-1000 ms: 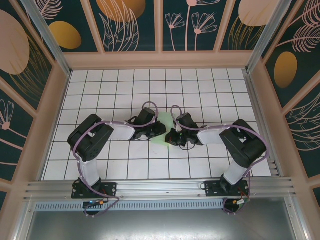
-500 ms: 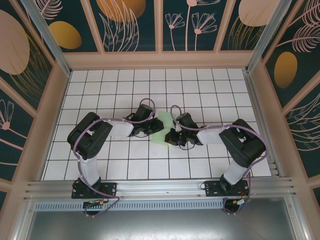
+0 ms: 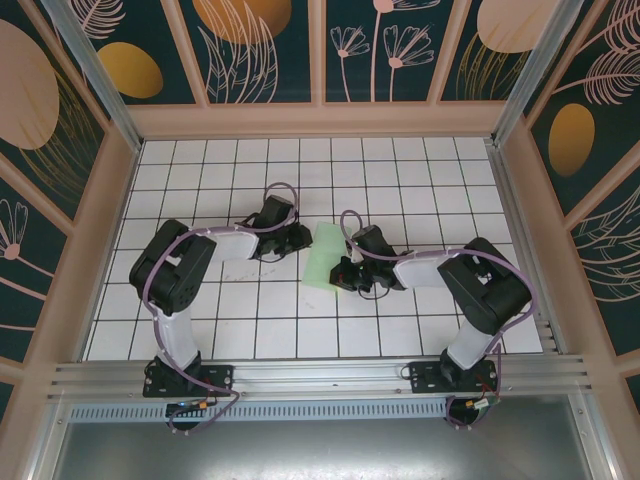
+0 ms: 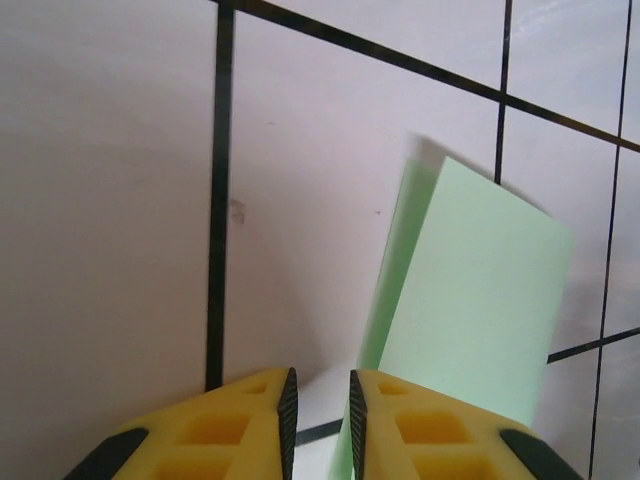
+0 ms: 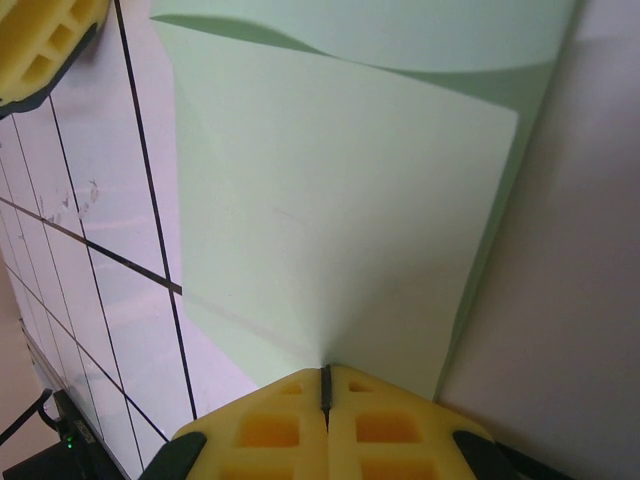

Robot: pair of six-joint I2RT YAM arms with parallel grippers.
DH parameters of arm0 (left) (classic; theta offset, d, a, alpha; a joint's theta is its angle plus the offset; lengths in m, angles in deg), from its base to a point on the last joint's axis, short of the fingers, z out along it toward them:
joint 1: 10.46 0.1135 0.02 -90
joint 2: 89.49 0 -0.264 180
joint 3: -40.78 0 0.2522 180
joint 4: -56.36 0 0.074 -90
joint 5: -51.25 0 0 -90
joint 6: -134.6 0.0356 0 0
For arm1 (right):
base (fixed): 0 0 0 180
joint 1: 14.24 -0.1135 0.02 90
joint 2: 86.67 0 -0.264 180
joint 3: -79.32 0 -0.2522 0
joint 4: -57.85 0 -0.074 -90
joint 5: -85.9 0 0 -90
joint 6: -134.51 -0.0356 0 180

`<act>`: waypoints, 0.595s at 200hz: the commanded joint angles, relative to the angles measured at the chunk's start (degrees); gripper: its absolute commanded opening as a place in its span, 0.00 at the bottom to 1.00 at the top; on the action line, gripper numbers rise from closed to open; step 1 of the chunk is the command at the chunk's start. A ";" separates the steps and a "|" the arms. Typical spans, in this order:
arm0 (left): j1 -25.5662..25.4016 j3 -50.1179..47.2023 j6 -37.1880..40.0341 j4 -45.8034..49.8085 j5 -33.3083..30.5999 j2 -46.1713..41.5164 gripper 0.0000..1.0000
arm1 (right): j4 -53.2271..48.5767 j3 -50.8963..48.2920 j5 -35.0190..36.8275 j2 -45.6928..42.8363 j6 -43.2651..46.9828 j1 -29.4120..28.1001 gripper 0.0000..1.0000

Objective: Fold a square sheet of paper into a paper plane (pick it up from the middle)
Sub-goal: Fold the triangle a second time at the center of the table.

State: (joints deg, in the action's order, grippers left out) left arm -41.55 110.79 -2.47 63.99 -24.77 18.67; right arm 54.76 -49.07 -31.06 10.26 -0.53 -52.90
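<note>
Overhead view. The table [image 3: 200,330] is a white surface ruled into square tiles by black lines, and you see both arms reaching in toward its middle. The sheet of paper [image 3: 325,258] lies there, near the table's centre, between the two pincers. It is pale mint green, already folded into a narrow strip longer than it is wide, and not yet a dart.

Right pincer [image 3: 340,272]. You find it at the strip's near right edge. In the right wrist view the two yellow fingers [image 5: 270,430] are pressed together with no gap, and the right pincer [image 5: 325,400] is clamped on the edge of the sheet of paper [image 5: 340,220], which runs straight into the seam between them. Beyond the grip the paper spreads as one broad flat panel. A second layer bows in a soft curve across its far end.

Left pincer [image 3: 302,239]. You see it just beside the strip's left edge. In the left wrist view the left pincer [image 4: 320,410] has its fingers a narrow slit apart, with bare table showing in the slit and nothing held. The sheet of paper [image 4: 480,300] lies ahead and to the right, its near corner passing behind the right-hand finger [image 4: 420,430].
</note>
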 commanded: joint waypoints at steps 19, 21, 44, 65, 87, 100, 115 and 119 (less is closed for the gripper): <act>-0.29 -4.33 0.03 -5.27 6.05 -8.78 0.25 | -9.39 -1.20 3.38 4.03 1.74 -0.18 0.00; -0.40 -4.55 -0.09 -5.71 6.72 -9.00 0.25 | -9.41 -1.15 3.40 4.05 1.76 -0.15 0.00; -1.35 -5.94 -0.66 -9.21 12.21 -8.64 0.21 | -9.38 -0.82 3.32 4.14 1.80 -0.11 0.00; -2.27 -6.16 -0.35 -10.15 14.11 -6.16 0.21 | -9.25 -0.60 3.15 4.15 1.76 -0.10 0.00; -2.52 -6.15 -1.08 -12.02 14.57 -2.81 0.21 | -9.06 -0.40 3.06 3.85 1.72 -0.10 0.00; -2.52 -5.81 -1.12 -12.41 14.19 -1.15 0.21 | -9.20 -0.23 2.98 3.67 1.78 -0.11 0.00; -2.47 -5.44 -0.63 -11.94 13.38 0.49 0.21 | -9.43 0.19 2.92 3.13 1.81 -0.08 0.00; -2.45 -5.37 -0.56 -11.81 13.16 0.76 0.20 | -9.41 0.35 2.82 3.00 1.80 -0.09 0.00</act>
State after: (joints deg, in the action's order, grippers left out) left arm -44.17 105.42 -3.02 53.65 -12.10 17.14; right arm 53.08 -48.02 -31.24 10.54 -0.33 -52.85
